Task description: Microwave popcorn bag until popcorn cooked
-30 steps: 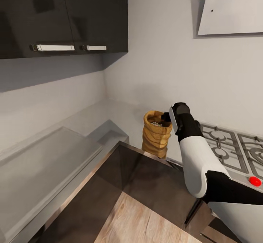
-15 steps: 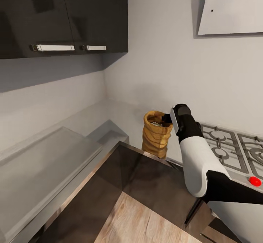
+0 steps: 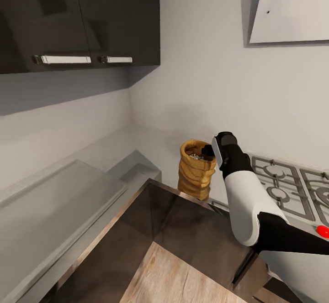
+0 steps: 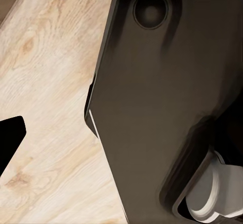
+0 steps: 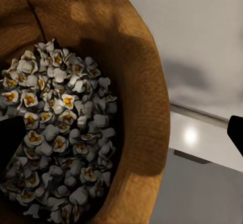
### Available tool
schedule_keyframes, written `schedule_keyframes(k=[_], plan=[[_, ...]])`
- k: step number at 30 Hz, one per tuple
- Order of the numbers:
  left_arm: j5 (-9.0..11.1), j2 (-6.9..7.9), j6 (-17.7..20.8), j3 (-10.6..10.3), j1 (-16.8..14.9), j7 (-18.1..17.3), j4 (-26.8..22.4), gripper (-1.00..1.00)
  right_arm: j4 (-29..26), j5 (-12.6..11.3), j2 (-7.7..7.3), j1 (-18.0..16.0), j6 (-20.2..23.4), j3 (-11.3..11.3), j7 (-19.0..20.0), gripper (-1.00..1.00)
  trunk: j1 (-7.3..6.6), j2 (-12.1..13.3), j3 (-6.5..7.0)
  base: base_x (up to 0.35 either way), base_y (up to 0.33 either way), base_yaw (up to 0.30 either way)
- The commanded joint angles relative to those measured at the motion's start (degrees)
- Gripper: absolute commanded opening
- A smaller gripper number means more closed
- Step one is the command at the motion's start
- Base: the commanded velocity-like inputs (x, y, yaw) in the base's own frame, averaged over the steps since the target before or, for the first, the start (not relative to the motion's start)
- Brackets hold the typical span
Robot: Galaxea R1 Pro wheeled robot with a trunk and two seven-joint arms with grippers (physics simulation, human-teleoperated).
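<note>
The tan popcorn bag [image 3: 195,175] stands upright on the light-grey countertop [image 3: 146,141], just left of the hob. Pale popcorn [image 5: 61,148] fills its inside. My right gripper [image 3: 208,150] is at the bag's rolled rim and open [image 5: 121,138]: one dark fingertip hangs over the popcorn, the other outside the sack wall [image 5: 147,112]. My left gripper's one visible fingertip [image 4: 10,139] hangs far to the side over the wooden floor [image 4: 45,82], beside my dark base [image 4: 162,102]. I cannot tell whether the pale flat-topped block [image 3: 59,202] on the counter at left is the microwave.
The gas hob [image 3: 285,186] with a red knob [image 3: 322,231] lies right of the bag. Dark glossy wall cabinets [image 3: 77,15] hang at upper left and a white hood [image 3: 292,11] at upper right. Steel-edged dark cabinet fronts [image 3: 183,230] drop to the wood floor [image 3: 173,275].
The whole view has shifted slightly, so the camera moved. My right gripper stays open at the bag's rim, and the bag stands where it was.
</note>
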Motion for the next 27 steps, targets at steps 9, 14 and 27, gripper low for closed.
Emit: schedule_keyframes(k=[9,14,27], plan=[[0.26,-0.02,-0.11,0.01,0.01,0.18,-0.07,1.00,0.02,0.24,0.07,0.06,0.15,-1.43,-0.12,1.00,0.01,-0.04,-0.06,0.003,0.000,0.000],[0.26,-0.02,-0.11,0.01,0.01,0.18,-0.07,1.00,-0.04,0.34,0.07,1.56,0.08,-1.48,-0.12,1.00,0.01,-0.04,-0.06,0.000,0.000,0.000],[0.26,-0.02,-0.11,0.01,0.01,0.18,-0.08,1.00,0.30,0.20,0.07,2.53,0.16,-1.54,0.01,1.00,0.01,-0.04,-0.06,0.000,0.000,0.000]])
